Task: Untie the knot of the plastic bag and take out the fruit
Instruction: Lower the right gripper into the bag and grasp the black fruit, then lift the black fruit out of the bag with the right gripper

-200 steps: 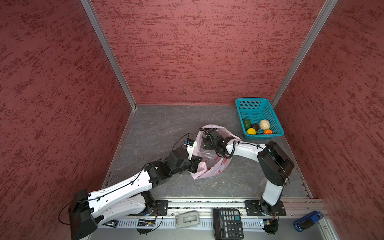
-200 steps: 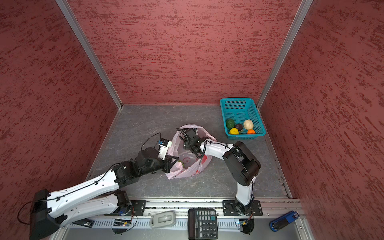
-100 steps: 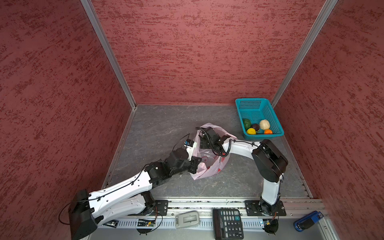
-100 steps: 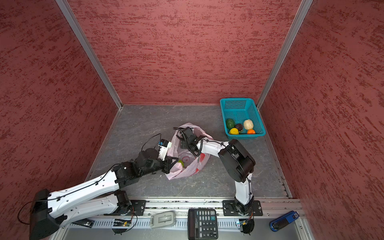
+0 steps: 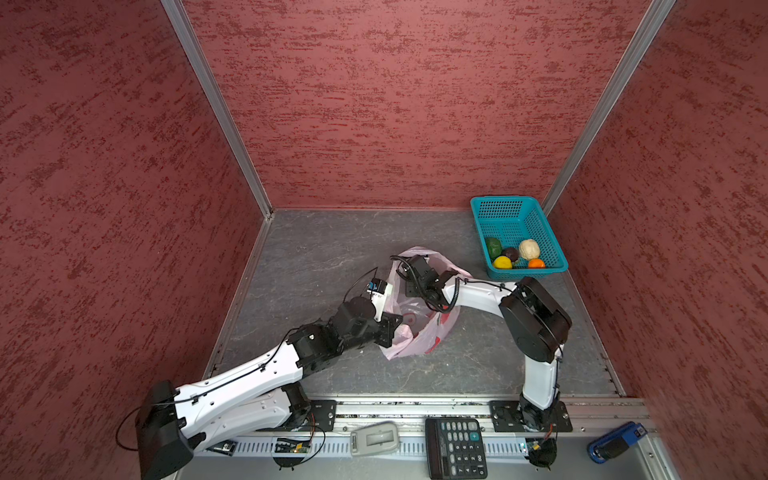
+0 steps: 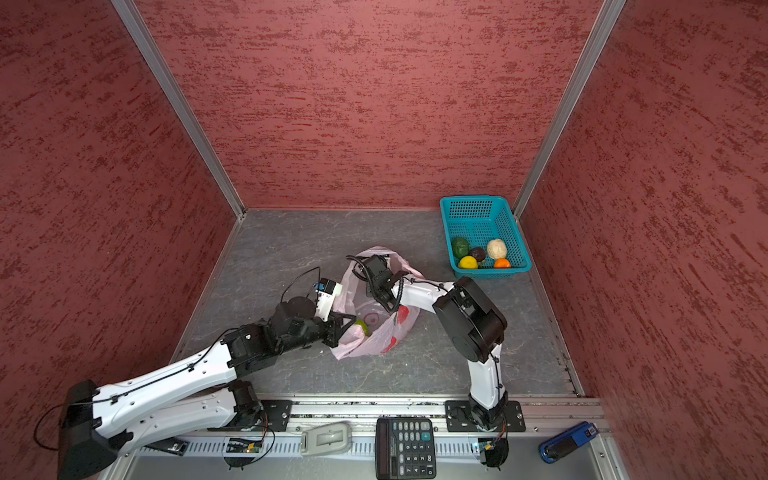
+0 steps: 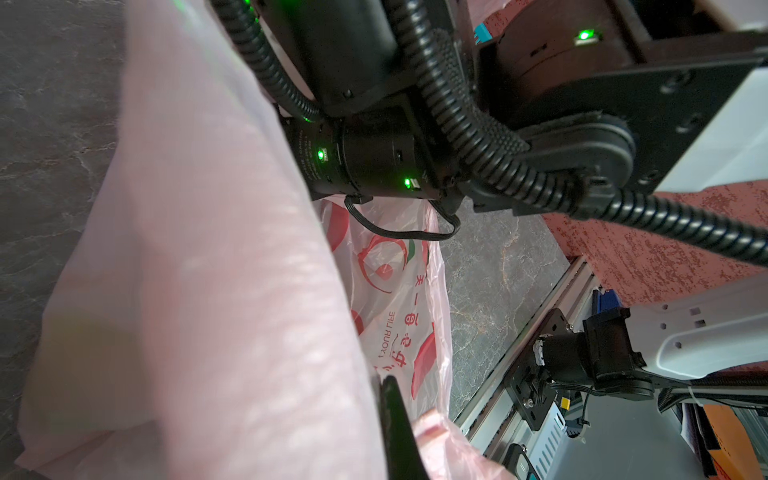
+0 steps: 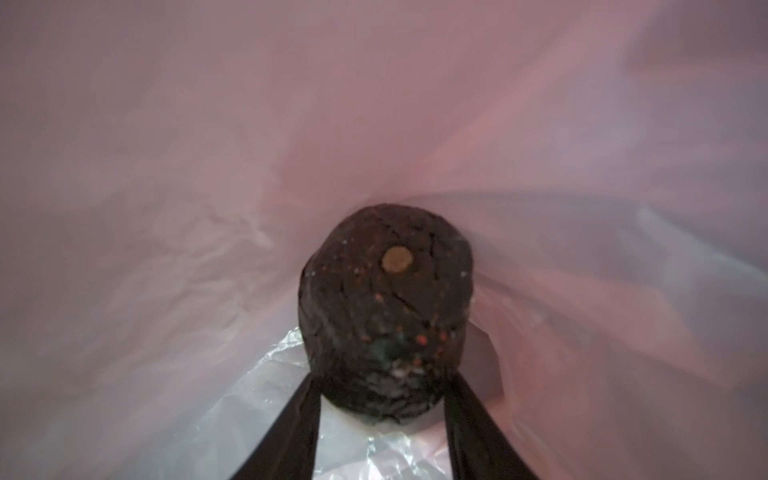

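While the left gripper (image 6: 347,328) pinches the plastic bag (image 6: 386,336) shut-jawed at its 9 o'clock rim, the right gripper (image 8: 382,380) sits inside the bag, jaws bracketing the dark fruit (image 8: 386,307) and seemingly touching both flanks. Squeeze gently, then withdraw straight through the mouth, clear of film, toward the basket (image 6: 473,199) at 2 o'clock.
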Available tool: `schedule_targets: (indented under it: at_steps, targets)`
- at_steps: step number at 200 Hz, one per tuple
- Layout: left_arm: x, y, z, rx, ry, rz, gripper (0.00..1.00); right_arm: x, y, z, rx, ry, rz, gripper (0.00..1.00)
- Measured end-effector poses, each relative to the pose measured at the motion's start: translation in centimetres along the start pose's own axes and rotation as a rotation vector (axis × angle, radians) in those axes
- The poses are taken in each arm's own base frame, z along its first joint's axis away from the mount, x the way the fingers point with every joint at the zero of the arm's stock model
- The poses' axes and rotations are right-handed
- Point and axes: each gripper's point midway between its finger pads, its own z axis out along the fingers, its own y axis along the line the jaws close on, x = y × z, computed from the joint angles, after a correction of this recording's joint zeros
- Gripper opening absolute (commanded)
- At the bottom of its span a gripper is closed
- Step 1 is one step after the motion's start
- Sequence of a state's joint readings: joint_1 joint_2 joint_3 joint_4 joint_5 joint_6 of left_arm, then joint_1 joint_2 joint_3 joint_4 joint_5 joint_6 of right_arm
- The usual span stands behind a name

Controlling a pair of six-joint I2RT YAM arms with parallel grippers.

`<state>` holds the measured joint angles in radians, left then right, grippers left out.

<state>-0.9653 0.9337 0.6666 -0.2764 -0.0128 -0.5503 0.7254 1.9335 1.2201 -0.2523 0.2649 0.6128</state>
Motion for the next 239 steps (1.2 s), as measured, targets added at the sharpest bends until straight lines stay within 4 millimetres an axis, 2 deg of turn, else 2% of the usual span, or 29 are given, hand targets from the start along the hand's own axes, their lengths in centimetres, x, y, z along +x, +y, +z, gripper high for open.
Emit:
schedule_targets:
  at_steps: [40, 83, 115, 147, 167, 200, 239]
  targets:
    - [-0.1, 0.2, 0.0, -0.010, -0.007, -0.002, 0.00, 0.6, -0.1, -0.7, -0.024, 0.012, -0.010, 0.36]
    - [-0.2, 0.3, 0.0, -0.015, -0.012, -0.002, 0.00, 0.0, 0.9, -3.4, -0.106, 0.001, -0.005, 0.34]
    - [-0.2, 0.3, 0.0, -0.018, -0.013, -0.003, 0.00, -1.0, 2.3, -5.6, -0.188, -0.015, 0.004, 0.33]
    - [-0.4, 0.4, -0.1, -0.022, -0.020, -0.004, 0.00, -0.7, 2.9, -7.3, -0.242, -0.007, 0.000, 0.33]
    - [-0.6, 0.5, -0.2, -0.026, -0.031, -0.005, 0.00, -0.5, 2.9, -8.2, -0.254, -0.002, -0.002, 0.40]
    - [-0.6, 0.7, -0.4, -0.027, -0.038, -0.007, 0.00, -0.2, 2.8, -7.4, -0.237, 0.022, 0.018, 0.47]
    - [-0.4, 0.6, -0.4, -0.023, -0.031, -0.007, 0.00, 0.0, 2.5, -3.3, -0.170, 0.069, 0.078, 0.57]
